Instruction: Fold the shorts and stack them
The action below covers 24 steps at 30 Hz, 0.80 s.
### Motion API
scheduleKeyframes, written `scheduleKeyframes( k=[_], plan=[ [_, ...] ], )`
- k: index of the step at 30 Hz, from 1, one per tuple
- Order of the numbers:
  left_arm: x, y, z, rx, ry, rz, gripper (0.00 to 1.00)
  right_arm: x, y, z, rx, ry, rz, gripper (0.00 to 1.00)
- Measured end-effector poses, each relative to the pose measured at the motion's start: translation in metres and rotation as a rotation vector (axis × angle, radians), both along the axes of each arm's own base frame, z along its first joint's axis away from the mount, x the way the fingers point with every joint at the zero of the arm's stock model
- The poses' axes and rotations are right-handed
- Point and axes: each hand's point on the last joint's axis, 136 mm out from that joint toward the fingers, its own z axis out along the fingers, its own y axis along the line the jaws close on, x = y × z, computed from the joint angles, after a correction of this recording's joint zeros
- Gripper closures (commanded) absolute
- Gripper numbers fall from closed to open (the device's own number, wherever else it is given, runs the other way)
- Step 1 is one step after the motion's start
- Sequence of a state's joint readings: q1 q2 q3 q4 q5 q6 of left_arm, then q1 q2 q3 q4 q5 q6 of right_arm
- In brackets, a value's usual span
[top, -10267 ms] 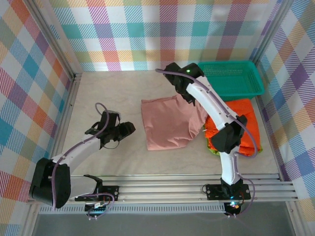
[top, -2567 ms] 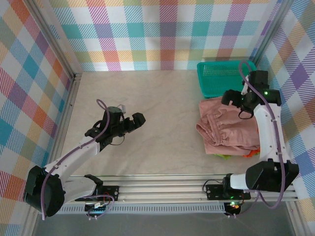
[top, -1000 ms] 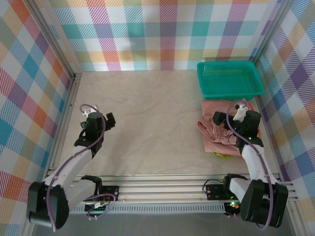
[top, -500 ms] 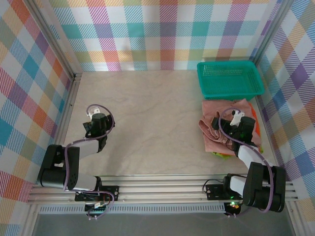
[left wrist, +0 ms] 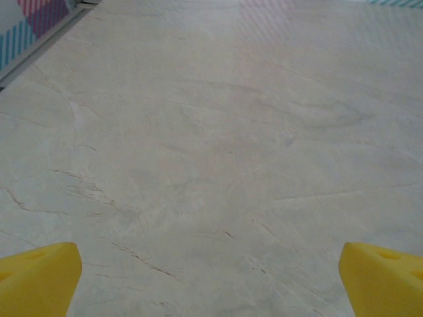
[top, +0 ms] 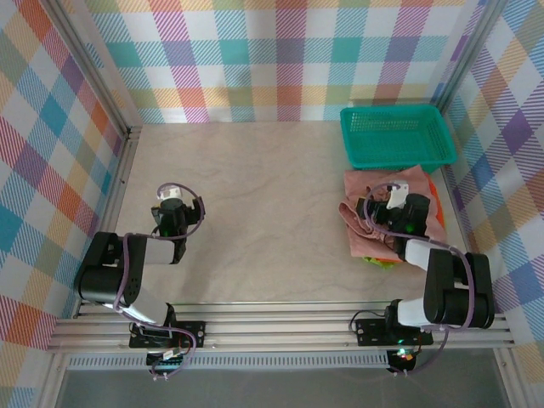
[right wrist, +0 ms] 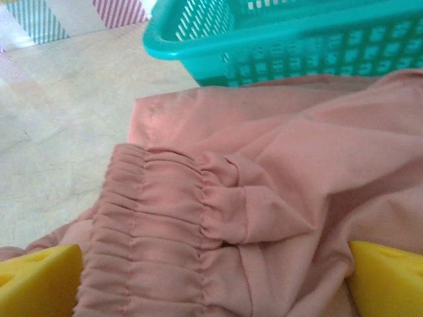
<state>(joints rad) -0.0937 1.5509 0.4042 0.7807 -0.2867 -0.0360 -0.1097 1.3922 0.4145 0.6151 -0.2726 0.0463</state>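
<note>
My right end effector (right wrist: 211,284) stood spread wide, pinching nothing, its yellow fingertips (right wrist: 39,277) low over the pink shorts (right wrist: 264,165). The gathered waistband lay between the fingertips; whether they touched the fabric could not be told. The pink shorts sat crumpled on top of the pile at the right side of the desk (top: 272,195). A strip of the orange shorts (top: 437,208) showed beneath at the pile's right edge, and a sliver of the green shorts (top: 379,261) at its near edge. The teal basket (top: 395,136) stood just behind the pile. My left end effector (left wrist: 211,284) was likewise spread and empty, low over bare desk near the left side, well apart from the pile.
</note>
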Motion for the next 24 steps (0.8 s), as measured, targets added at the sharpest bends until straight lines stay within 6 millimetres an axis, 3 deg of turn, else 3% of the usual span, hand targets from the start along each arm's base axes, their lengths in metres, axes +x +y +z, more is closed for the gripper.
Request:
scheduleKeyframes(
  k=[6,24],
  plan=[
    [0.002,-0.003,0.001,-0.002,-0.008,-0.019,0.0,0.013,0.011,-0.018,-0.047,-0.02,0.012,0.01],
    [0.002,-0.003,0.001,-0.001,-0.006,-0.019,0.0,0.019,0.005,-0.012,-0.092,-0.055,-0.046,0.0]
  ],
)
